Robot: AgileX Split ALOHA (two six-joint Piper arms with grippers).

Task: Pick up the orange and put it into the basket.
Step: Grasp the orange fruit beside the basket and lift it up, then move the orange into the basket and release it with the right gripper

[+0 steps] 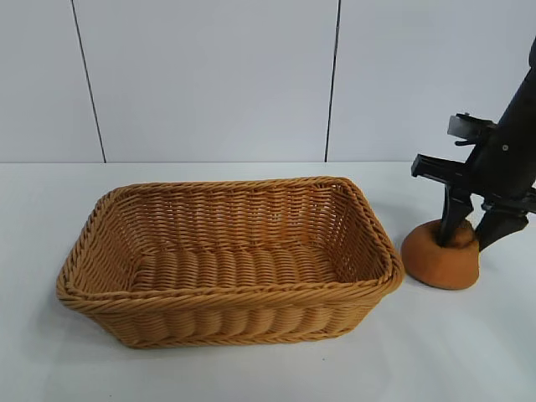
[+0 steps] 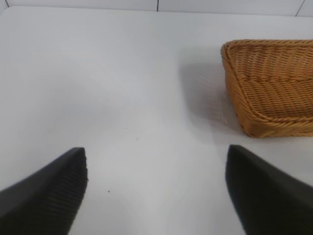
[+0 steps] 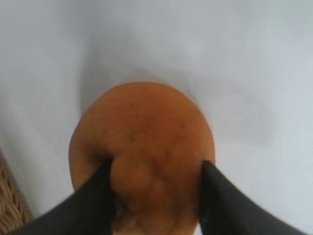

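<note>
Basket (image 1: 230,297) fills the centre-left of your exterior view on the white table (image 1: 469,352), nothing inside it. At lower right, just beside its corner, the orange (image 1: 435,266) sits on the table with your right gripper (image 1: 477,234) pinching the knobby bump on top. Your left gripper (image 2: 156,191) hangs spread wide over bare table.

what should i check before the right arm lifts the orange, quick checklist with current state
1. Right gripper fingers straddle the knob on top of the orange: ok.
2. Grip firm enough to lift: cannot tell.
3. Orange sits on the table, beside the basket outside its right end: ok.
4. Basket interior has nothing in it: ok.
5. Left gripper open, away from the basket, holding nothing: ok.
</note>
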